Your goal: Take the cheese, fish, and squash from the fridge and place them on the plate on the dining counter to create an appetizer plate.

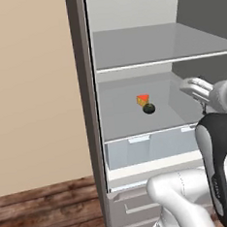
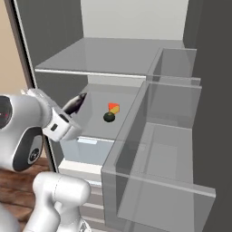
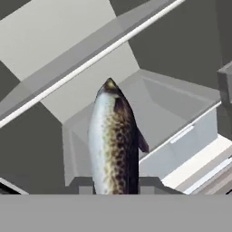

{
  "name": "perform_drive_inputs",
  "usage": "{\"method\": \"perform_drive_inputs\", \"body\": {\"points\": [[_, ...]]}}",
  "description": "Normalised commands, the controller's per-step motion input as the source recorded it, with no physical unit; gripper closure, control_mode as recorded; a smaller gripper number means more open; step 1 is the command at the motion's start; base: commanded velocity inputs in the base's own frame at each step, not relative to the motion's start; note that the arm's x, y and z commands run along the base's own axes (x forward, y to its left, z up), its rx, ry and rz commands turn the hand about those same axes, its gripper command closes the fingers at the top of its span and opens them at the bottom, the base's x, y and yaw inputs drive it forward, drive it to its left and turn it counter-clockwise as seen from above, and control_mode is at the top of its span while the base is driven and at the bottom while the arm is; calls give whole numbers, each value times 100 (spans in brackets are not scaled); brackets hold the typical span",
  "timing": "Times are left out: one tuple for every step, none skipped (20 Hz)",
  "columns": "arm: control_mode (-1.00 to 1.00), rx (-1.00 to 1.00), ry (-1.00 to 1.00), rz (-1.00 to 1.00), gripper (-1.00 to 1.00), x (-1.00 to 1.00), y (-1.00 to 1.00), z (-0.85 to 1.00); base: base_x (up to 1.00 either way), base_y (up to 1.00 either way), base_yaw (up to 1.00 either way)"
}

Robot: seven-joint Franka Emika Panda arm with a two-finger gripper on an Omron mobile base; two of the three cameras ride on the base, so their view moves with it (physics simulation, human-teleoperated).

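pincer clamped on fish | fish juts out past fingertips | cheese touching squash on fridge shelf, well apart from pincer

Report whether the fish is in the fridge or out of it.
Out. The end effector is shut on the fish, held in front of the fridge shelf where the cheese and squash sit.

Both base views face the open fridge from either side; the hand view looks closely inside.
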Motion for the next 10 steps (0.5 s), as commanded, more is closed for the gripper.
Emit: {"method": "perform_drive_inputs", "body": {"points": [[-100,-9,5,25,100,-28,46,0,0,0,0],[-100,-10,3,20,100,-31,50,0,0,0,0],[-100,-11,0,16,100,-39,50,0,0,0,0],[100,0,0,0,100,0,0,0,-54,46,11],[100,0,0,0,100,0,0,0,-61,44,7],[100,0,0,0,100,0,0,0,-71,54,0],[100,0,0,0,100,0,0,0,-74,49,0],[100,0,0,0,100,0,0,0,-74,51,0],[100,0,0,0,100,0,0,0,-76,51,0],[100,0,0,0,100,0,0,0,-79,44,0]]}}
